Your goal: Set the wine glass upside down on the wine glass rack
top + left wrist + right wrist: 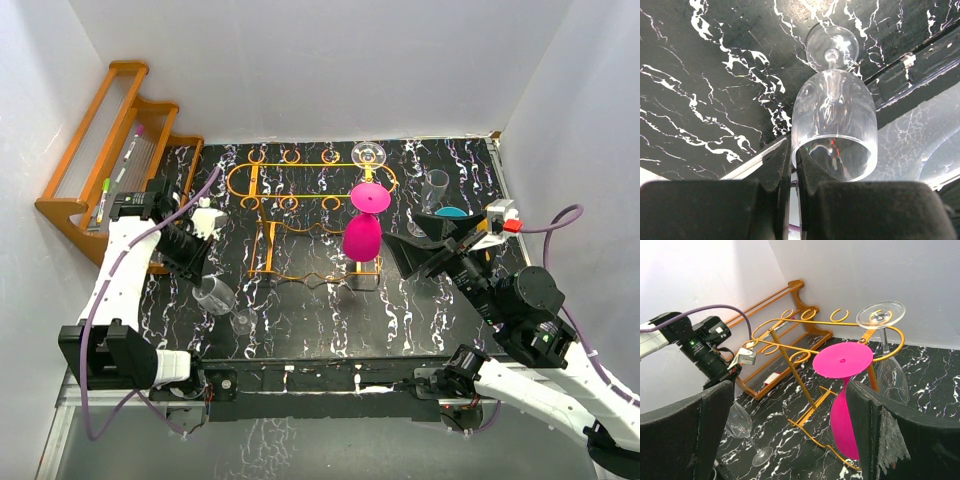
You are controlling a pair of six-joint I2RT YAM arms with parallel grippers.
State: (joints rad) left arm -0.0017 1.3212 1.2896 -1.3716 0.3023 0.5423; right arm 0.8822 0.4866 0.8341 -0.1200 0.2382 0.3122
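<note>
Left gripper (792,162): clamped on rim of clear wine glass (835,120), near-left of wine glass rack (300,190). Right gripper (418,243): agape, right of rack. Grasped; lifting, inverting, hanging on rack outstanding.

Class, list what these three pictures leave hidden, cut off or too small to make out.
- Top view: teal object behind the right gripper, mostly covered, unidentifiable.
- Left wrist view: near rim of the clear wine glass, hidden by the black body of the left gripper.
- Right wrist view: bowl of the pink wine glass, partly behind the gripper's finger.
- Top view: items on the wooden rack, too small to name.
</note>
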